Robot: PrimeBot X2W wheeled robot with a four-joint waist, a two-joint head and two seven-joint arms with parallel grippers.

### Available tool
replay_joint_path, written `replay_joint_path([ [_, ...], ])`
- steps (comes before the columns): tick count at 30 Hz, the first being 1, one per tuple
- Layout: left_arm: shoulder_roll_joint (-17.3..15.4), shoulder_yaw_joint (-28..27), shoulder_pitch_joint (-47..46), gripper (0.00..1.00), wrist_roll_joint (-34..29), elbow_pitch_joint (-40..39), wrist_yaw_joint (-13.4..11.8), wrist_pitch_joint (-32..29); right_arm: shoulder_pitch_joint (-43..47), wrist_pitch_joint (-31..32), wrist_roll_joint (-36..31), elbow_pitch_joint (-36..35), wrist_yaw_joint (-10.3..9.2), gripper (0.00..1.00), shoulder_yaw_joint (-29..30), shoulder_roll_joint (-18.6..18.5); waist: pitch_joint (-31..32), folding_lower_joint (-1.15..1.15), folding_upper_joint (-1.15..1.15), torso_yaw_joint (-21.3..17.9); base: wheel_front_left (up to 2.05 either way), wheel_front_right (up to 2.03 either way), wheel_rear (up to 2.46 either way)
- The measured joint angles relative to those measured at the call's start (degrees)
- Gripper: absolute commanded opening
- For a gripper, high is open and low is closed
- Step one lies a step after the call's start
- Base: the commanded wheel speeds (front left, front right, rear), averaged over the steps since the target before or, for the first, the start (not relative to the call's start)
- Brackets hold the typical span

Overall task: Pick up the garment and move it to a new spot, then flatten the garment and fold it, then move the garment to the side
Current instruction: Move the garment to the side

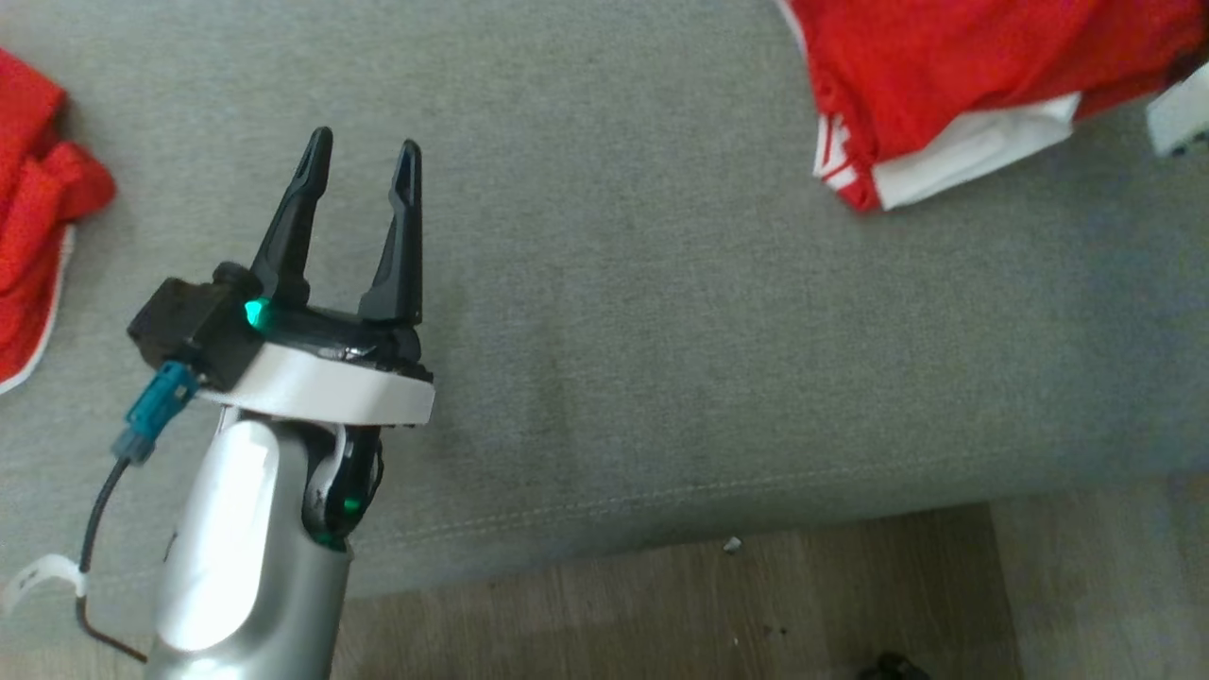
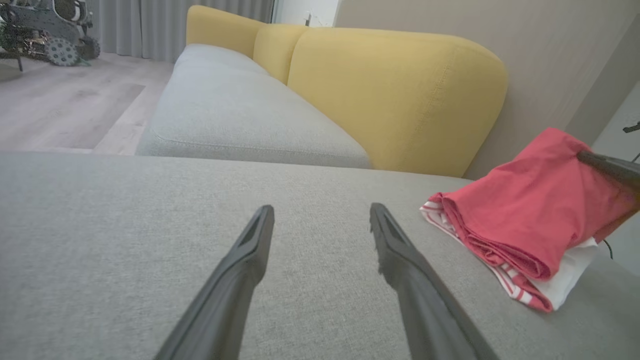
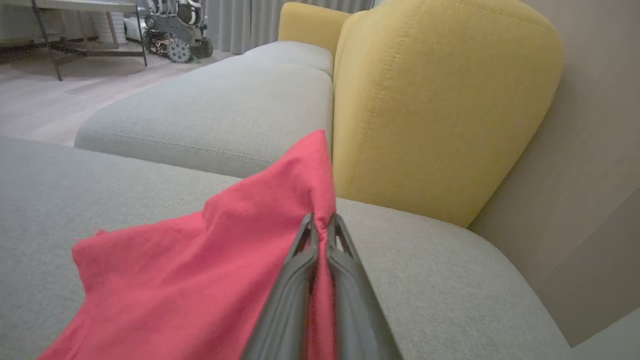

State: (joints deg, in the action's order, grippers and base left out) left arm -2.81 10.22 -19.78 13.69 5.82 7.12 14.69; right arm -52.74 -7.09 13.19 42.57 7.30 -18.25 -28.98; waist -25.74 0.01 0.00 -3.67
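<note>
Left pincer (image 1: 365,146) has its fingers spread with nothing between them, above the bare grey sofa seat (image 1: 661,331). Right pincer (image 3: 322,220) is clamped tight on a raised fold of the red garment (image 3: 200,280); the fabric hides the inner finger faces. In the head view the red garment (image 1: 963,76) lies at the seat's far right, cut off by the top edge, with white trim and stripes showing underneath; garment type unclear. A white piece (image 1: 1176,118) at the right edge is too cropped to identify. A second red cloth (image 1: 38,217) is cut off by the left edge. The left wrist view shows a dark finger (image 2: 610,167) meeting the garment's raised top, and the yellow backrest (image 2: 400,95) behind.
</note>
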Motion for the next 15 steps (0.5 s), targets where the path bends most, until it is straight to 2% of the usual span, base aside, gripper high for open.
replay_joint_path([
  [15, -1.6, 1.4, -2.5, 1.0, 0.0, 0.3, 0.0, 0.0, -4.1, 0.3, 5.9, 3.2, -0.01, 0.0, 6.7, -0.5, -4.4, 0.0, 0.0, -3.8, 0.0, 0.0, 0.0],
])
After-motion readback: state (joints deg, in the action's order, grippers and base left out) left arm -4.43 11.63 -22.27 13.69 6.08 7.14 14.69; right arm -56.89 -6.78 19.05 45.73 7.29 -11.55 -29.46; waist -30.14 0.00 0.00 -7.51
